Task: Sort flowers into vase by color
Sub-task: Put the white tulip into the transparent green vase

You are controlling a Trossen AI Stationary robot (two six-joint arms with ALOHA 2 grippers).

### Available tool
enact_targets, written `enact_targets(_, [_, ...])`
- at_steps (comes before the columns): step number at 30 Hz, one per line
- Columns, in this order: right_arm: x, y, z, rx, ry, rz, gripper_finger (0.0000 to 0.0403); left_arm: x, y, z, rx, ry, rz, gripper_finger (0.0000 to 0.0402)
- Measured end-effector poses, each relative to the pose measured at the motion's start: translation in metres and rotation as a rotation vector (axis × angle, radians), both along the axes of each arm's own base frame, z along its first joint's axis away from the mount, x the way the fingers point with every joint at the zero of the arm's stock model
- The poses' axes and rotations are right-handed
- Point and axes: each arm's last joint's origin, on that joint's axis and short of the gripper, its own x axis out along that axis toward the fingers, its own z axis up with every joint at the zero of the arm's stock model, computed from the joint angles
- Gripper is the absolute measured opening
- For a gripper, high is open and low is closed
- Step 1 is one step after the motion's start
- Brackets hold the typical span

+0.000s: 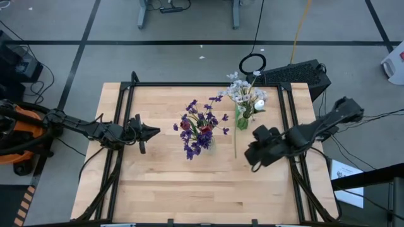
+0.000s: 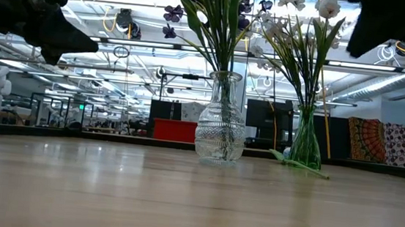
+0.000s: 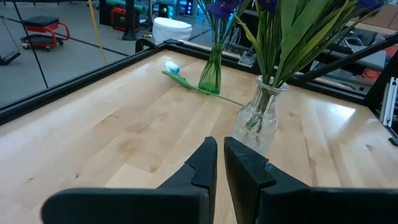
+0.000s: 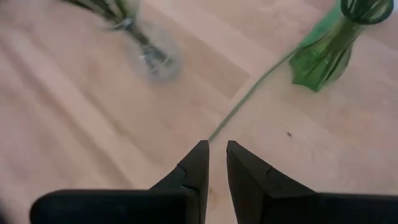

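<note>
A clear glass vase (image 1: 206, 142) (image 2: 221, 130) stands mid-table with purple sprigs and dark red tulip buds. To its right, a green vase (image 1: 242, 120) (image 2: 306, 145) holds white blossoms and a white tulip. One loose flower (image 3: 186, 81) lies flat on the table beside the green vase. Its bud points toward the far edge, and its stem (image 1: 235, 142) (image 4: 249, 93) runs toward the near edge. My right gripper (image 1: 254, 161) (image 4: 217, 149) hovers shut above the stem's near end. My left gripper (image 1: 154, 132) (image 3: 220, 146) hangs shut in the air left of the clear vase.
The wooden table (image 1: 189, 189) has a black frame (image 1: 208, 84) along its far edge and rails down both sides. The whole near half of the wood is bare. A coiled black cable and a dark case (image 1: 297, 74) sit beyond the far edge.
</note>
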Motion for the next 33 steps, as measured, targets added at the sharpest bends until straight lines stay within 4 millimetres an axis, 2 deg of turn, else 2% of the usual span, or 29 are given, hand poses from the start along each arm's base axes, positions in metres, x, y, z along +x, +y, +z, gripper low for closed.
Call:
enact_targets(9, [0.04,0.012,-0.056,0.03,0.139,-0.303,0.0047,0.0,0.0,0.0,0.002,0.005,0.0,0.0035])
enact_targets(19, [0.078,0.009,-0.099,0.029,0.126,-0.37,0.0048,0.0,0.0,0.0,0.002,0.004,0.0,0.0035])
enact_targets(27, [0.072,-0.005,-0.147,0.135,0.124,-0.377,0.006,0.0,0.0,0.0,0.002,0.005,0.001,0.0035])
enact_targets(33, [0.068,-0.018,-0.157,0.129,0.133,-0.403,0.0092,0.0,0.0,0.0,0.0,0.003,0.001,0.0035])
